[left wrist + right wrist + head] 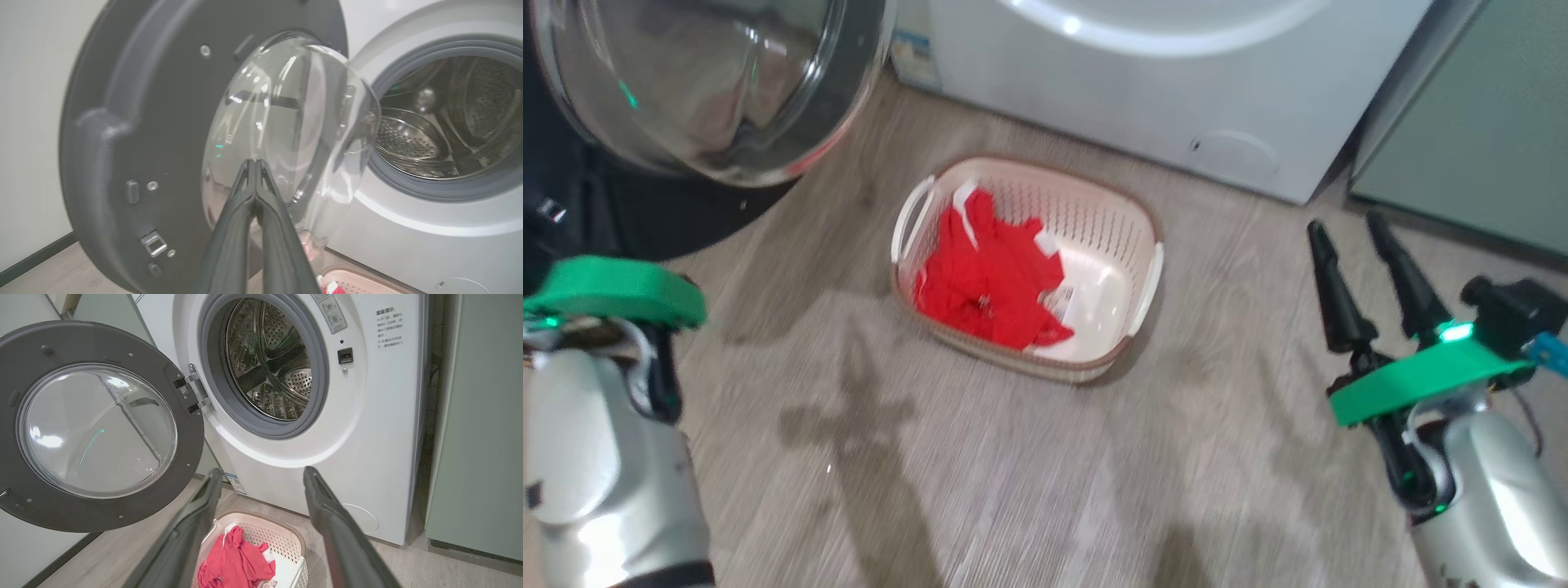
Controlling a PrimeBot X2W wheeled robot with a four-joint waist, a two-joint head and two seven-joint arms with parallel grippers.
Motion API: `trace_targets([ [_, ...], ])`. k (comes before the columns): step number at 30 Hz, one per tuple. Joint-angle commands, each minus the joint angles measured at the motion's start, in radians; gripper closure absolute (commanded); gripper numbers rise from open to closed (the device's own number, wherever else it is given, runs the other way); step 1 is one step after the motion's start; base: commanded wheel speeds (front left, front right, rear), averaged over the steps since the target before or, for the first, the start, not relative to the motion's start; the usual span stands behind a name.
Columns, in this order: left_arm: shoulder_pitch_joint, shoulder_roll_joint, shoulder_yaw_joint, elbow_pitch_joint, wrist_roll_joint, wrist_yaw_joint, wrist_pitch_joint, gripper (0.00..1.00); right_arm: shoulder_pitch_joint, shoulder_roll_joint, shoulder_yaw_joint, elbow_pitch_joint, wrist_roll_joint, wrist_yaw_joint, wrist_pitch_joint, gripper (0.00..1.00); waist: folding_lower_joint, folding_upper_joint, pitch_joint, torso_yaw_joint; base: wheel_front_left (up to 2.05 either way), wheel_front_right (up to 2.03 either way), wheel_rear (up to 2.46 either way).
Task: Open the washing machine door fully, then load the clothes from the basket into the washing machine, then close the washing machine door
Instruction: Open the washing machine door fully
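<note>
Clothes (988,269), a bright red fabric bundle with white parts, lie in the left half of the cream-white perforated plastic basket (1111,237), on the wood-look floor (1013,490) just before the white front-loading washing machine (1176,106). Bundle long axis: far rim to near rim of the basket, white-edged end toward the machine. Left gripper (255,163): jaws pressed together, empty, close before the glass bowl of the round black-rimmed door (102,428); contact cannot be told. Right gripper (1346,222): jaws spread wide, empty, right of the basket. Hazards: a nudge from the left arm may swing the door across the loading path; a shallow pinch may leave fabric trailing on the grey gasket (265,430).
</note>
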Motion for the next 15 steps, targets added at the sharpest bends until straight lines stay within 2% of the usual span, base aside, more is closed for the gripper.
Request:
trace_targets([
  [1, 0.017, 0.028, -0.015, -0.049, 0.01, -0.006, -0.005, 1.0, 0.006, 0.009, 0.031, -0.011, 0.012, 0.0, -0.02, 0.0, 0.0, 0.0, -0.063, -0.035, 0.0, 0.0, 0.0],
  [6, 0.08, 0.023, -0.073, -0.08, 0.0, -0.007, -0.005, 1.0, 0.02, 0.023, 0.051, 0.022, 0.026, 0.0, -0.042, 0.0, 0.0, 0.0, -0.124, -0.077, 0.0, 0.0, 0.0],
  [15, 0.254, 0.018, -0.203, -0.185, -0.016, -0.008, -0.005, 1.0, 0.085, 0.051, 0.063, 0.056, 0.045, 0.0, -0.07, 0.0, 0.0, 0.0, -0.233, -0.195, 0.0, 0.0, 0.0],
])
